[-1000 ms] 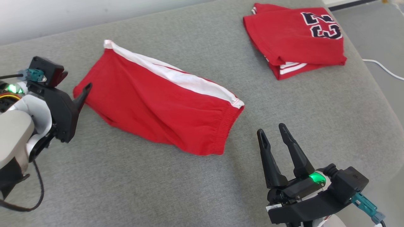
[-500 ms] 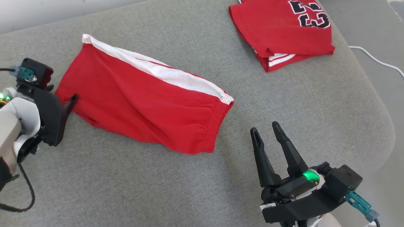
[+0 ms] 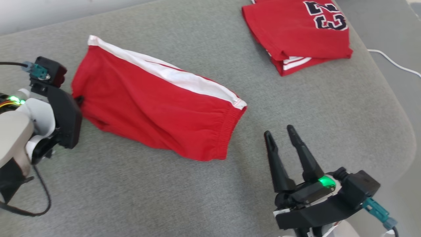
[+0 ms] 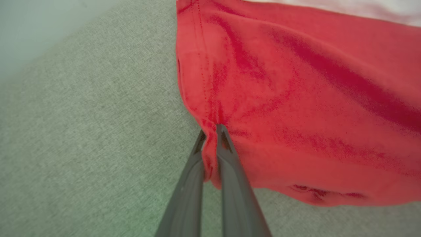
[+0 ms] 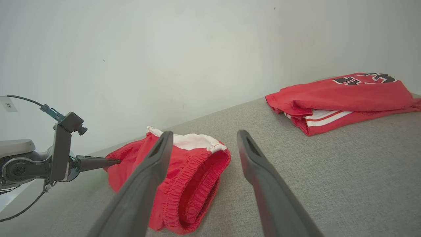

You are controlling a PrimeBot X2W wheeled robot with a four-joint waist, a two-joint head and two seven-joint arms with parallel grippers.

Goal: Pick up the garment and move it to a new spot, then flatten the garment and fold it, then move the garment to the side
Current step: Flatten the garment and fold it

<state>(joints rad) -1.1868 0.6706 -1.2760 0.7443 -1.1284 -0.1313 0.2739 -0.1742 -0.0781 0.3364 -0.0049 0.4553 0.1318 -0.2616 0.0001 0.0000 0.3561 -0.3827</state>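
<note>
Head view: the left gripper (image 3: pixel 79 99), its arm reaching in low from the left, pinches the hem of the shorts (image 3: pixel 158 108), which lie on the cushion (image 3: pixel 164 204). The right gripper (image 3: pixel 283 136) points forward near the waistband, spread.
Left wrist view: fingers (image 4: pixel 230 171) clamp the hem.
Right wrist view: fingers (image 5: pixel 144 184) apart, empty.

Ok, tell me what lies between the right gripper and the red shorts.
Nothing but bare grey fabric surface. In the head view, the open right gripper stands apart from the waistband end of the red shorts.
</note>
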